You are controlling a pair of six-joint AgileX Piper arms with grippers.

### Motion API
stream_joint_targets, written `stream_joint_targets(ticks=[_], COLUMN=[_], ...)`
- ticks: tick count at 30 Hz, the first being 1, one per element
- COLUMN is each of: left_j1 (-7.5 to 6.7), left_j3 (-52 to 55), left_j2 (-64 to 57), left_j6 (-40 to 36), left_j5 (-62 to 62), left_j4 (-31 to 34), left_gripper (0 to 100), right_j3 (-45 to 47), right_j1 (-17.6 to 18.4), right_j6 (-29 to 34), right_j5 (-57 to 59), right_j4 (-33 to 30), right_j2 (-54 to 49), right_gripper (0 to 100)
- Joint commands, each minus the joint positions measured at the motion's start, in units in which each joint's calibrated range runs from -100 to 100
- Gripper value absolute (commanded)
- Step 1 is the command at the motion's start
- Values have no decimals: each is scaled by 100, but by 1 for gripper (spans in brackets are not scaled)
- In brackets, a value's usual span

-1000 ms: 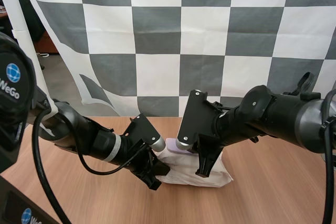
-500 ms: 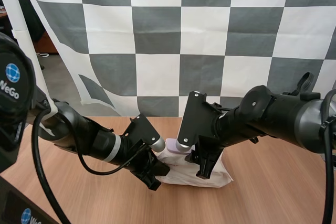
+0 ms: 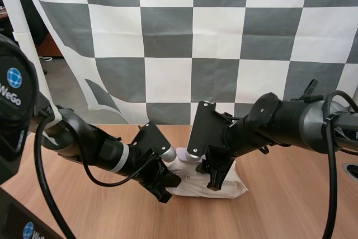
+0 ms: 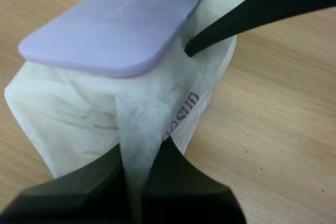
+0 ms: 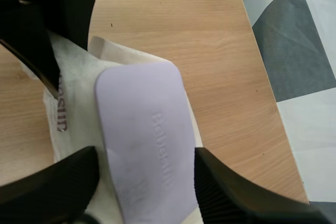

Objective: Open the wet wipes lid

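Pack of wet wipes [image 3: 230,186] sits on the wooden table [image 3: 291,205], near the middle, between the two arms. The wrapper is white with purple print, and a lavender lid [image 5: 147,145] is on its upper face. The lid lies flat against the pack and appears closed. Its seam is not clearly visible, so I note this with reserve.

Left gripper [image 4: 140,153]: low at the pack's left end, fingers drawn close together and pinching a raised fold of the white wrapper between the tips. The fold runs up from the tips toward the underside of the lid's edge.

Right gripper [image 5: 146,153]: comes down onto the pack from above, fingers spread with one on each long side of the lid, ribbed inner faces turned toward it. In the left wrist view, one right finger's tip rests against the wrapper just beside the lid's right edge. I cannot tell whether the fingers actually press the lid's sides.

In the high view both grippers are at the pack, close beside each other, with the lid's left corner showing between them.
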Motion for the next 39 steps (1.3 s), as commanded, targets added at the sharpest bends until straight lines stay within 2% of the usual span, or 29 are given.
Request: stream_joint_targets(ticks=[1, 4, 9, 12, 18, 19, 31, 39], left_j1=[0, 0, 0, 0, 0, 0, 0, 0], left_j3=[-2, -2, -2, -2, -2, -2, -2, 10], left_j2=[2, 2, 2, 2, 2, 2, 2, 2], left_j6=[74, 74, 74, 74, 74, 74, 74, 74], left_j5=[10, 10, 10, 10, -26, -26, -26, -9], left_j4=[-1, 49, 49, 49, 62, 62, 97, 199], left_gripper=[0, 0, 0, 0, 0, 0, 0, 0], right_j3=[-1, -1, -1, -1, -1, -1, -43, -599], right_j1=[4, 4, 4, 4, 4, 4, 4, 4], right_j6=[-4, 7, 17, 17, 28, 28, -5, 5], right_j5=[67, 226, 449, 639, 716, 716, 173, 291], right_j4=[-4, -4, -4, -4, -4, -4, -4, 215], right_j2=[1, -8, -8, -8, -8, -54, -360, -298], right_gripper=[71, 60, 57, 49, 4, 0, 0, 0])
